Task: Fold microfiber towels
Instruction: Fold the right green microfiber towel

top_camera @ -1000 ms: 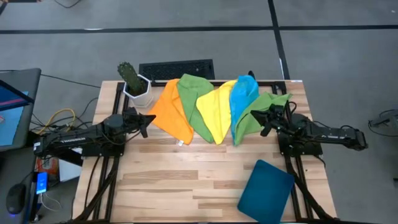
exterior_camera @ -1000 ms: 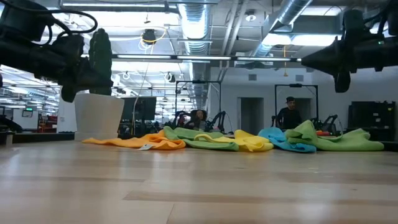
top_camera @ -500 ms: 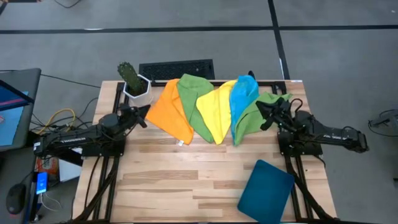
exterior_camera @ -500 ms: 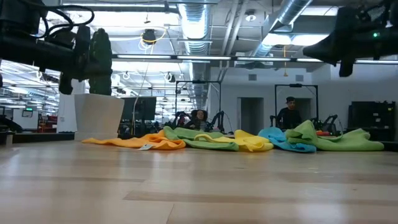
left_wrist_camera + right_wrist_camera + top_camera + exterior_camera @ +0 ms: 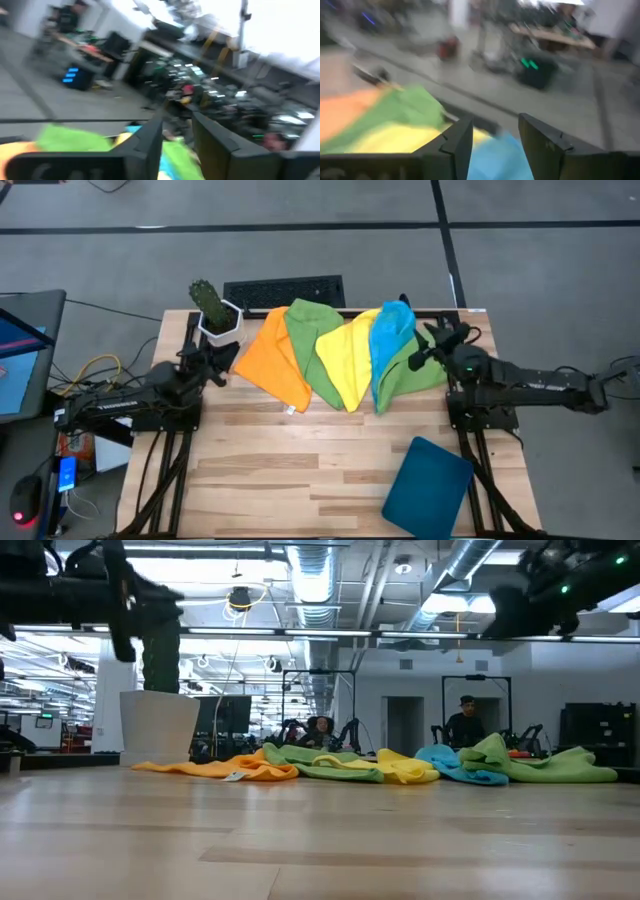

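Five microfiber towels lie crumpled and overlapping in a row along the table's far edge: orange (image 5: 268, 360), green (image 5: 305, 335), yellow (image 5: 345, 360), blue (image 5: 390, 335) and a second green (image 5: 415, 368). My left gripper (image 5: 218, 352) hangs open in the air just left of the orange towel, its fingers (image 5: 150, 137) apart with nothing between them. My right gripper (image 5: 430, 348) is open above the right green towel, well clear of it; the low view shows both arms high above the cloths (image 5: 400, 768).
A potted cactus (image 5: 213, 310) stands at the far left corner, close to my left gripper. A black keyboard (image 5: 283, 289) lies beyond the far edge. A dark teal tray (image 5: 428, 485) sits near the front right. People show in the room behind (image 5: 463, 720).
Both grippers have risen, and the right one has moved toward the table's far edge, tipping up from pointing steeply down to nearly level; the left one has tipped from nearly level to slightly upward. My left gripper has gone almost straight up. The towels have stayed where they were.
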`<move>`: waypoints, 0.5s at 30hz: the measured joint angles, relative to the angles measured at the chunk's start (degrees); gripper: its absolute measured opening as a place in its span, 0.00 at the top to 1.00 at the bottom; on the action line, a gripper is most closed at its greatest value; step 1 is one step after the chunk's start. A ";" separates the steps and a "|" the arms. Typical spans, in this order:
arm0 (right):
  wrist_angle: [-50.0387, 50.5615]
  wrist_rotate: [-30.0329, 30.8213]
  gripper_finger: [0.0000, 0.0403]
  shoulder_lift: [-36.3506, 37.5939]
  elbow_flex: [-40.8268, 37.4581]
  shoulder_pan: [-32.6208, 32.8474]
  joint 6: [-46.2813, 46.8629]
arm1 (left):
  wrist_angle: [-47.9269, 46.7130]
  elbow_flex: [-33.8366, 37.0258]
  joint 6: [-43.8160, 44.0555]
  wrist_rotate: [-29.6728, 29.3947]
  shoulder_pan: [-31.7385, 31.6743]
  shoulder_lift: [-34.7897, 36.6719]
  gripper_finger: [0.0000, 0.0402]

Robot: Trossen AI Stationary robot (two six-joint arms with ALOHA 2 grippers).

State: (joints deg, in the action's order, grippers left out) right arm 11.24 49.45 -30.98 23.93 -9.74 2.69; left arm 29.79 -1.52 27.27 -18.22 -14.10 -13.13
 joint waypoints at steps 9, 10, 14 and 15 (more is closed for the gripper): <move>24.98 -7.27 0.58 -16.29 11.21 -7.02 11.28 | 0.58 0.00 1.89 -0.07 -0.03 0.00 0.60; 26.79 -7.90 0.58 -18.58 12.36 -8.00 11.27 | 0.58 0.00 1.93 -0.04 -0.03 0.00 0.60; 35.41 -9.07 0.60 -27.02 16.47 -13.19 11.27 | 0.60 0.00 1.75 0.01 -0.03 0.00 0.60; 37.19 -9.18 0.60 -28.86 17.20 -14.64 11.27 | 0.60 0.00 1.68 0.03 -0.03 -0.02 0.60</move>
State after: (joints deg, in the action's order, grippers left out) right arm 48.43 40.27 -59.84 41.13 -24.38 13.96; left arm 30.39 -1.52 28.95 -18.19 -14.13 -13.15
